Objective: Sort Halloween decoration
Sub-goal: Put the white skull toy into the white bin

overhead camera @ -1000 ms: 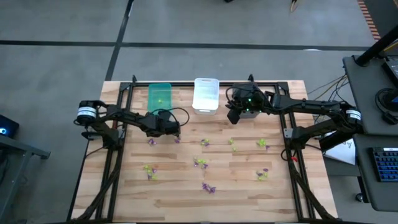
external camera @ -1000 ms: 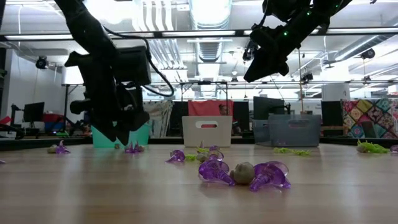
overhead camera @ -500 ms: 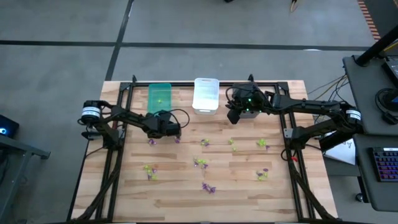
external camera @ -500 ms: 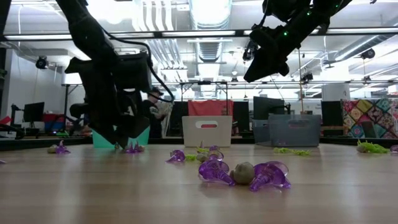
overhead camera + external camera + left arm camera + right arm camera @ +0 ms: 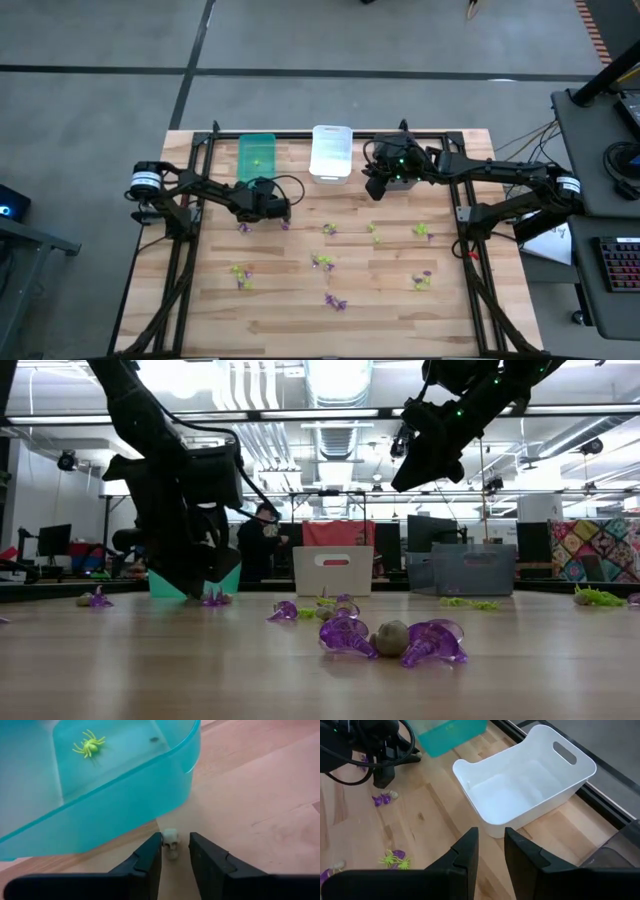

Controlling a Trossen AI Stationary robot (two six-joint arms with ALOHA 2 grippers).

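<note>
Greyish small plastic skull trinket [image 5: 171, 840] shows in both wrist views, between the left gripper's [image 5: 175, 851] narrowly spread jaws, beside the translucent green plastic bin [image 5: 150, 800] holding one yellow-green spider [image 5: 88, 744]. Right gripper [image 5: 487, 847] hovers just to the right of the white bin [image 5: 530, 795], jaws slightly apart.

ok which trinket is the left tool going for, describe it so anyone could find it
Start at the green bin at the table's back left. On the wood just in front of it, between the left tool's open fingers, sits a tiny whitish skull-like piece, pale, unlike the purple ones nearby.
</note>
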